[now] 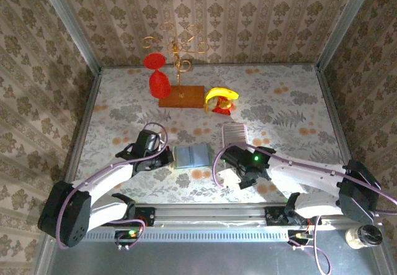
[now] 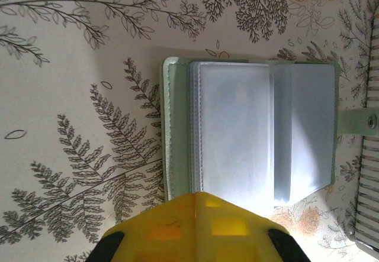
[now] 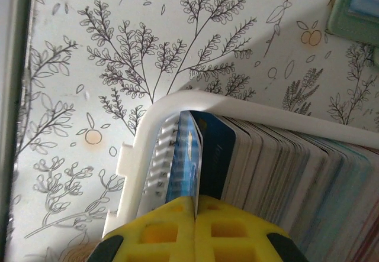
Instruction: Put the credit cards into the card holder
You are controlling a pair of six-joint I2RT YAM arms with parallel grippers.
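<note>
The card holder lies open on the table, sage-green with clear sleeves and a tab on its right; it is also between the arms. My left gripper is shut, its yellow fingertips together over the holder's near edge, at the holder's left side. Several credit cards stand on edge in the white tray. My right gripper is shut on the edge of a bright blue card at the tray's end, beside a dark blue card. It hovers over the tray.
The tray's striped far end pokes out behind the right arm. A wooden stand with gold hooks, a red glass and a banana stand at the back. Patterned walls close in three sides.
</note>
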